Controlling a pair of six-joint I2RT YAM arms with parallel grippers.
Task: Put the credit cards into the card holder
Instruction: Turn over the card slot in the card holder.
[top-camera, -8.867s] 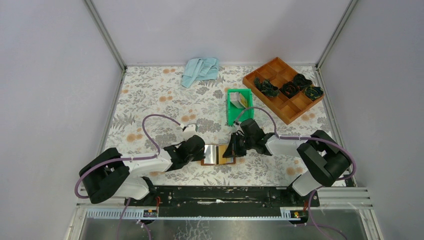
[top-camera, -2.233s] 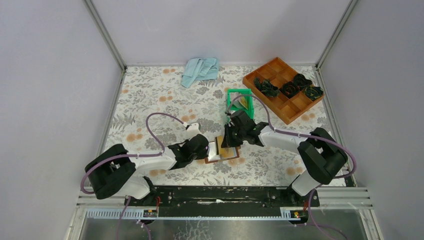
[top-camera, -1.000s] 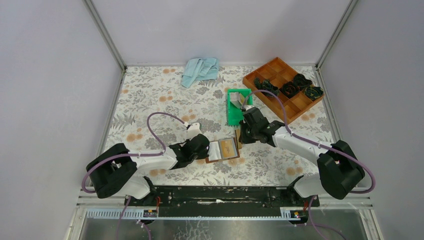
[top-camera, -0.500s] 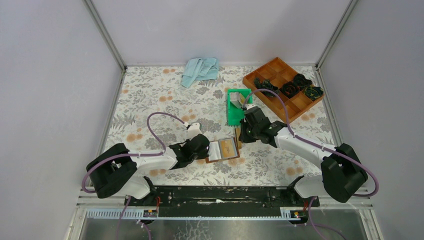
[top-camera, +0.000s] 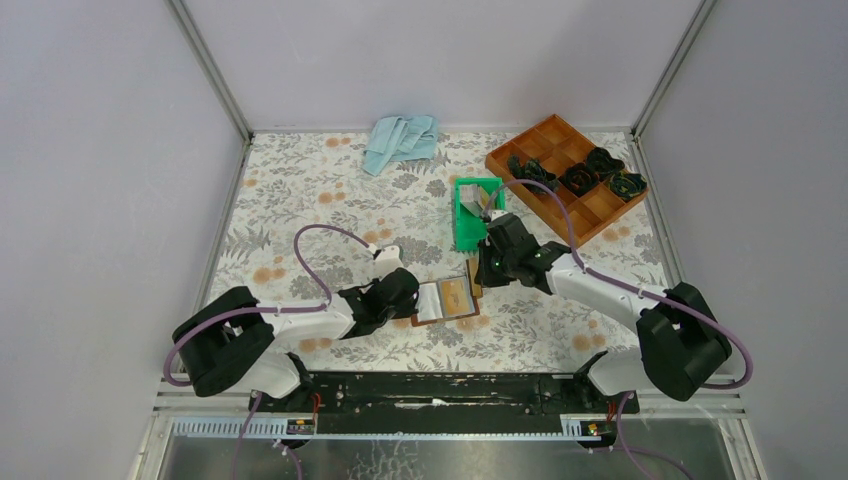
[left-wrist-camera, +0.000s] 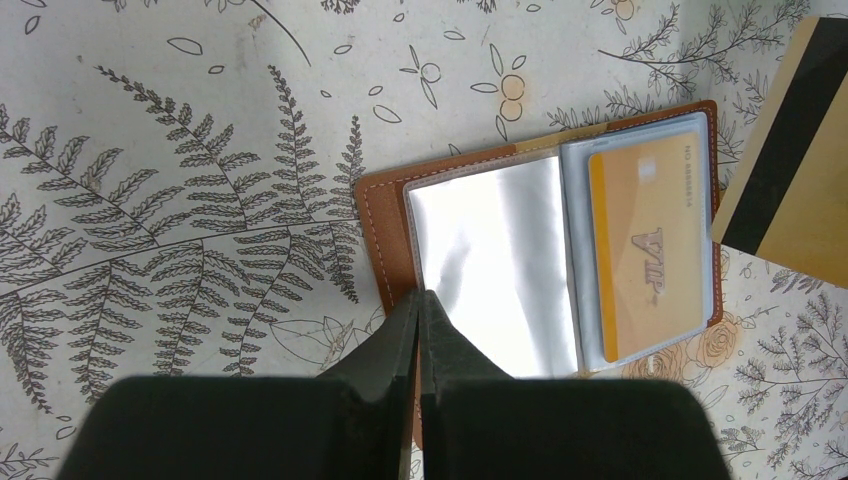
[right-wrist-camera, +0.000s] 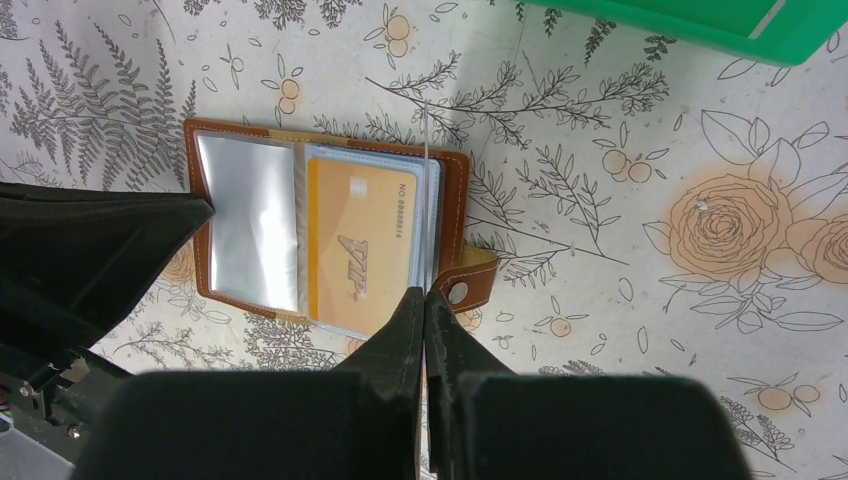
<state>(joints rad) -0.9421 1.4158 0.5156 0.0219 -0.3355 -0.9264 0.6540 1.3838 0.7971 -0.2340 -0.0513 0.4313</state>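
Top view: both arms reach low toward the open card holder (top-camera: 452, 298) on the table's near half.

Left wrist: the left gripper (left-wrist-camera: 420, 296) is closed, its tips on the holder's clear sleeve. A striped gold card (left-wrist-camera: 790, 170) stands just beside the holder.

Right wrist: the right gripper (right-wrist-camera: 425, 292) pinches that card edge-on over the holder's right page.

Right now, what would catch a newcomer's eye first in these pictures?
The open brown holder lies at the table's near centre, a gold card already in its right sleeve. The left gripper pinches its left edge, while the right gripper holds a striped card on edge by its right edge.
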